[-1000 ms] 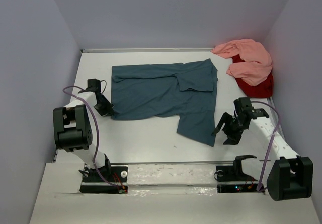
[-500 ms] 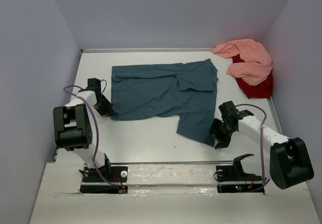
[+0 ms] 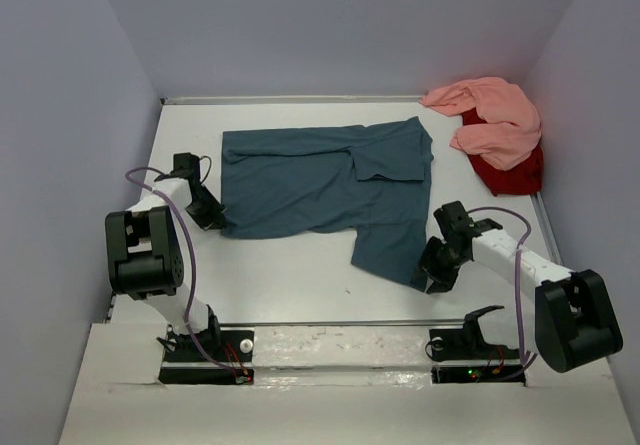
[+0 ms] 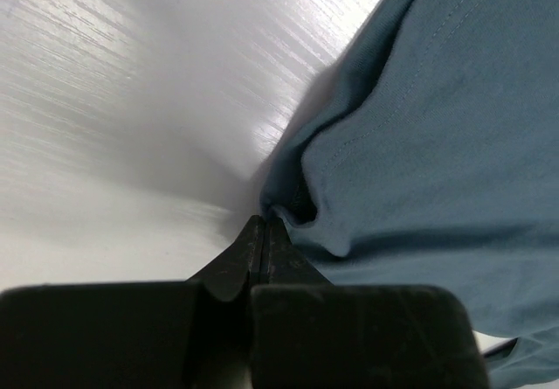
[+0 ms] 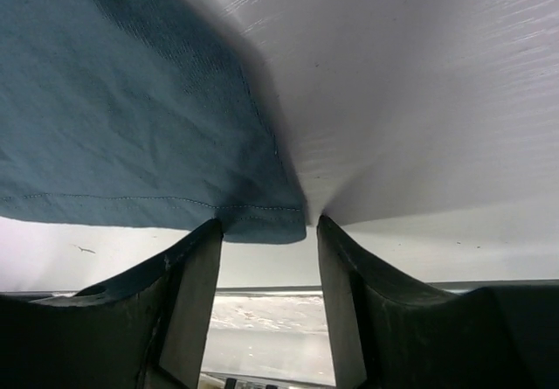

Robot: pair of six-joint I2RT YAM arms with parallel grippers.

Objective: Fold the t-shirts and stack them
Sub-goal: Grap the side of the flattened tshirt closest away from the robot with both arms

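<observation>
**Two arms at the corners of a spread teal shirt**

Spread mostly flat over the middle of the white tabletop [image 3: 290, 285]: a dark teal-blue cotton t-shirt [image 3: 300, 180], long side parallel to the far edge. One part doubled over near its right side, and a flap reaching toward the near edge.

Heaped in the far right corner: a crumpled salmon-pink t-shirt [image 3: 495, 120], draped partly over a red t-shirt [image 3: 510, 173] and touching it. Pink cloth near the teal shirt's far right corner.

At the teal shirt's near left corner, toward the left edge of the tabletop: the left end effector [image 3: 215, 220], fingers pressed fully together and pinching the hem. Cloth puckered right at the tips in the left wrist view.

At the tip of the flap, toward the near right of the tabletop: the right end effector [image 3: 432, 273], lowered close to the surface, jaws apart. One finger on each side of the flap's stitched corner in the right wrist view, not clamped on it.
</observation>
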